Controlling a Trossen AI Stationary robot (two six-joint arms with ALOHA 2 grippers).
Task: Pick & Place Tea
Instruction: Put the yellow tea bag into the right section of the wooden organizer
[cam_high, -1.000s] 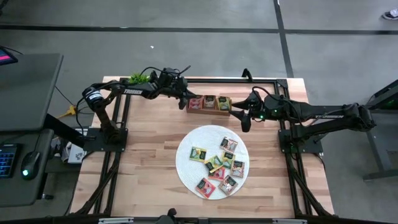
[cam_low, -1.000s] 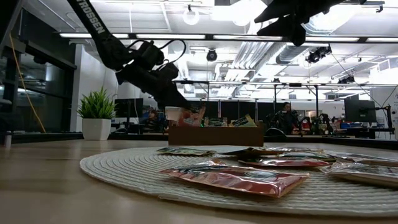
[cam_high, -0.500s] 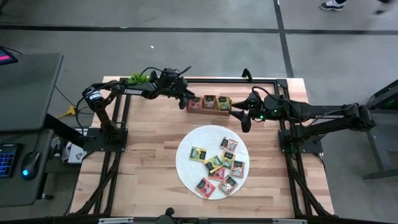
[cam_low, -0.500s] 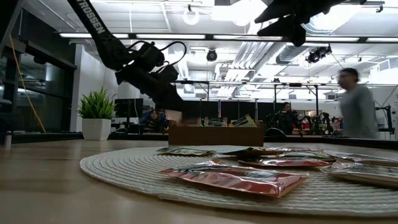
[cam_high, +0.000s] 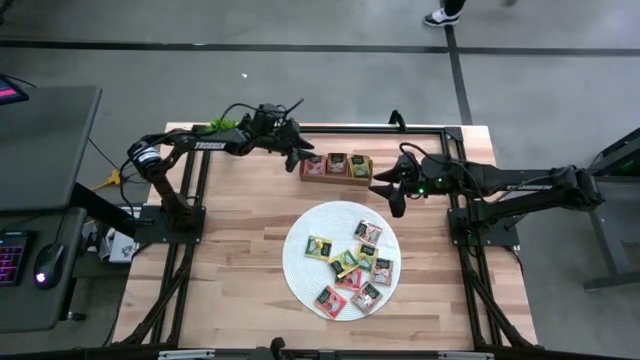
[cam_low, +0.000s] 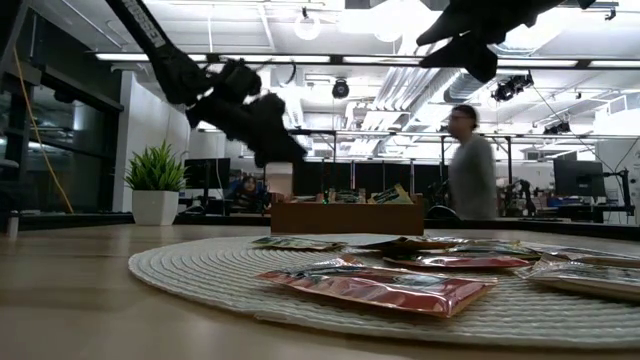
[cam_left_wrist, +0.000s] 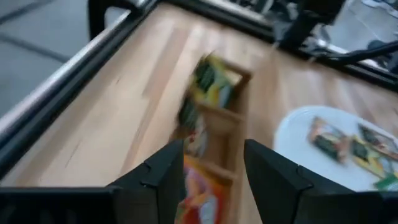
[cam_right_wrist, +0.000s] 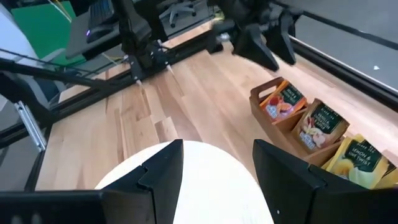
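Several tea packets (cam_high: 350, 262) lie flat on the round white mat (cam_high: 303, 272) at the table's middle. Three more tea packets (cam_right_wrist: 314, 124) stand upright in the brown wooden tray (cam_high: 337, 166) at the far side. My left gripper (cam_high: 296, 160) hovers open just above the tray's left end. In the left wrist view its fingers (cam_left_wrist: 158, 180) frame the tray (cam_left_wrist: 231, 149) and the red packet (cam_left_wrist: 202, 199) in its nearest compartment without touching them. My right gripper (cam_high: 396, 203) hangs open and high off the tray's right end, over the mat's far edge (cam_right_wrist: 199, 180).
A small potted plant (cam_high: 225, 124) stands at the table's far left corner. Black frame rails (cam_high: 400, 128) run along the far edge and both sides. Bare wood lies left of the mat. A person (cam_low: 470, 170) walks in the room beyond the table.
My left gripper has let go of the packet that it held at the tray's left end and has risen. The packet has stayed in the tray.
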